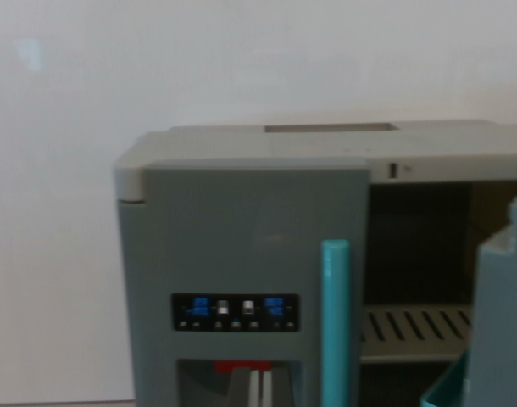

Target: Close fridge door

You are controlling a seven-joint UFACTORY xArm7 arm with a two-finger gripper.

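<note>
A grey toy fridge fills the middle and right of the wrist view. Its left door is shut, with a teal handle along its right edge and a dark control panel with blue lights. The right door stands swung open towards me at the wrist view's right edge, teal at its lower part. Behind it the dark inside shows a slotted grey shelf. The tips of my gripper's fingers appear at the bottom centre of this view.
A plain white wall stands behind the fridge. A red dispenser part sits under the control panel. A small latch is on the fridge's top frame above the open compartment.
</note>
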